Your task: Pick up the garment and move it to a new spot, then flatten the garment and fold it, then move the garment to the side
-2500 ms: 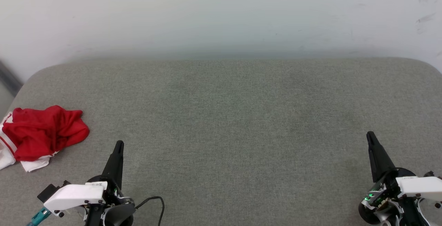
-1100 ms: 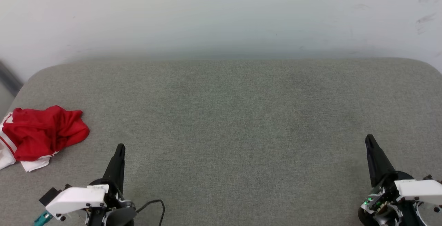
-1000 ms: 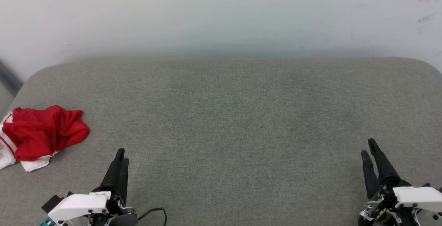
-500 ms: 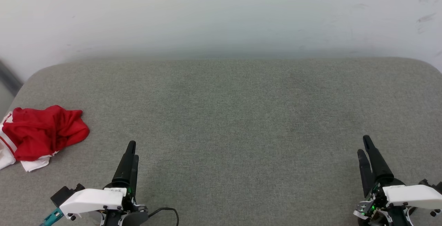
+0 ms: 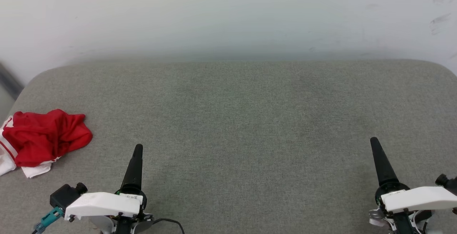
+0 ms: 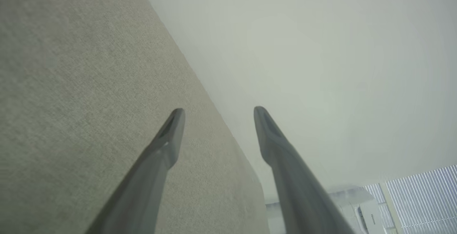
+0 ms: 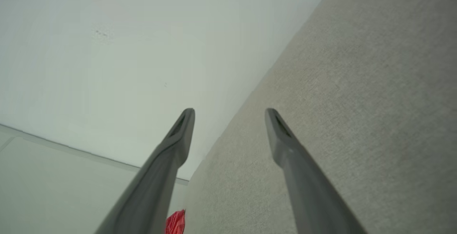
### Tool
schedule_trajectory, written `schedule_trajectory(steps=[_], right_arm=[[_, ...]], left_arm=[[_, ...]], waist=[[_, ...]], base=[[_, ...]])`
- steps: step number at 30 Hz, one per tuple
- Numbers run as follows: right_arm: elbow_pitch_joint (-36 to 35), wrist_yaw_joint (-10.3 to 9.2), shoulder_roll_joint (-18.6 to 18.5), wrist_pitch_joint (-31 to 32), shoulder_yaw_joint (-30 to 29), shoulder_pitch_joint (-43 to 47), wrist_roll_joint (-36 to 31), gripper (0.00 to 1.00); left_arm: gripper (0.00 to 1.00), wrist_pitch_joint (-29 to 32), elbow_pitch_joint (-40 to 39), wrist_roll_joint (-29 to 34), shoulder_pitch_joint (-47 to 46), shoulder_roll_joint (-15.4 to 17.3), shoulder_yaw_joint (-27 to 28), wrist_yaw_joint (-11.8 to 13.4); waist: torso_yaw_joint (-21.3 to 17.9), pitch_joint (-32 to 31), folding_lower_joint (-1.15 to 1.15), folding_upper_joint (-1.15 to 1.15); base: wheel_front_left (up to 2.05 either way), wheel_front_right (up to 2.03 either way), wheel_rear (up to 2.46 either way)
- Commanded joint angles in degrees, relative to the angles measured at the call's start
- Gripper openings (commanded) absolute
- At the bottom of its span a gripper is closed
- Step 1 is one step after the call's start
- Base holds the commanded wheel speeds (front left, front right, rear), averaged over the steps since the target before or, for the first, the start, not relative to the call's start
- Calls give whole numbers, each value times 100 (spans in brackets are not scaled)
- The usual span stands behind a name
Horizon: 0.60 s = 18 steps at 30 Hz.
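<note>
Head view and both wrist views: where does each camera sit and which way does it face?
Head view: on the head, looking forward and down at the grey cushion and wall; left gripper lower left, right gripper lower right, red shirt far left.
Left wrist view: on the left wrist, looking along its spread fingers over the cushion toward the wall.
Right wrist view: on the right wrist, same aim along its spread fingers.
Shared: head and right wrist views both catch the shirt.
</note>
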Motion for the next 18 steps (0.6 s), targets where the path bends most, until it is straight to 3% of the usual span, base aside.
schedule_trajectory(steps=[1, 18], right_arm=[[-117, 1, -44, -78, 21, -64, -416, 100], [-164, 0, 30, -95, 58, -54, -2457, 100]], left_arm=[[100, -73, -114, 362, -154, 3, -16, 17], [100, -410, -60, 2604, -199, 107, -313, 265]], waist=[[1, -4, -1, 0], [-10, -22, -1, 0]], base=[[0, 0, 0], [0, 0, 0]])
